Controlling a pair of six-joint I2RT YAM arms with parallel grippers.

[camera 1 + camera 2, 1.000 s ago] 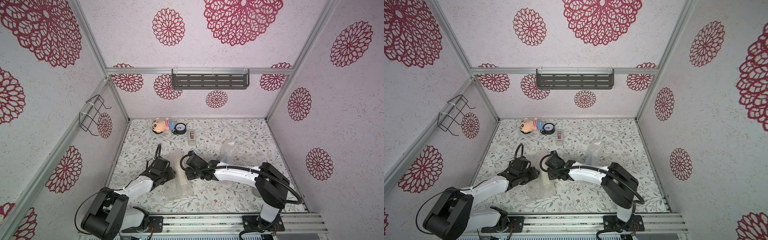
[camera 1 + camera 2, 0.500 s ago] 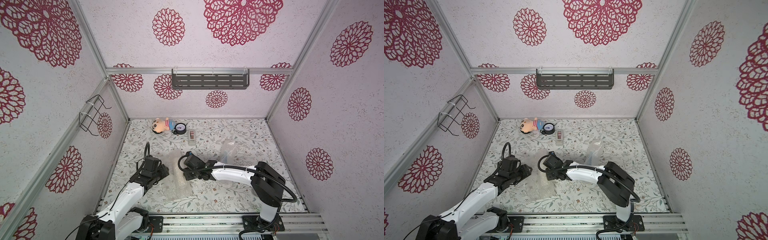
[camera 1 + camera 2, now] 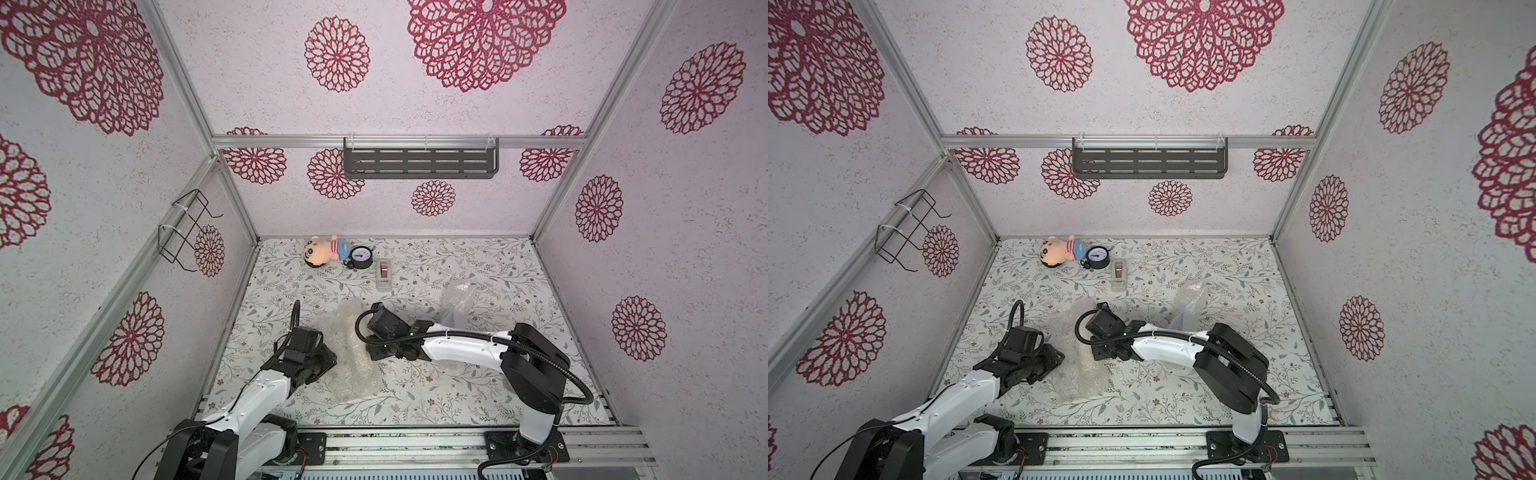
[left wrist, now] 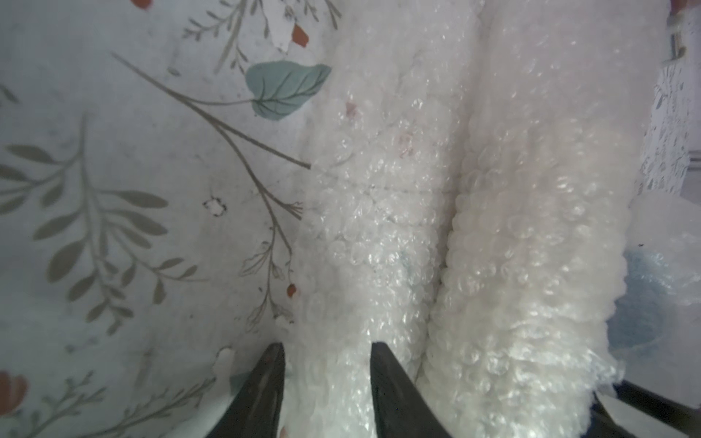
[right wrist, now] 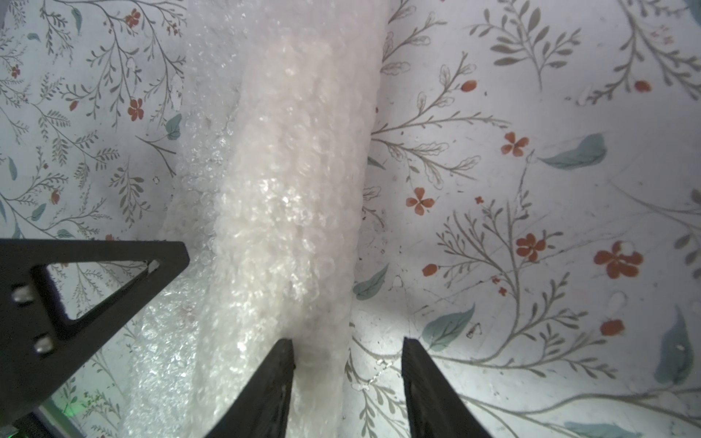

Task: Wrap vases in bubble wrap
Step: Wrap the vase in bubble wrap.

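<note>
A sheet of bubble wrap [image 3: 353, 357] lies mid-table, rolled into a thick whitish tube [image 5: 296, 170] with a flat flap beside it [image 4: 360, 227]. My left gripper [image 4: 326, 352] sits at its left edge [image 3: 330, 363], jaws partly apart over the flap. The right gripper [image 5: 347, 349] is open at the roll's right side [image 3: 372, 353]. One of its fingers [image 5: 265, 390] lies on the roll, and bare table shows in the rest of the gap. A light blue vase [image 3: 453, 309] stands further right, bundled in more bubble wrap [image 3: 1187, 299]; it also shows as a blue blur, the vase [image 4: 645, 295].
At the back of the floral table are a plush doll [image 3: 324, 255], a round gauge [image 3: 361, 257] and a beige tape dispenser [image 3: 383, 274]. A dark shelf [image 3: 419, 160] hangs on the back wall and a wire rack [image 3: 187, 230] on the left wall.
The left arm drew back from the wrap, then returned to its left edge with the jaws narrower. The right gripper stayed almost still at the roll.
</note>
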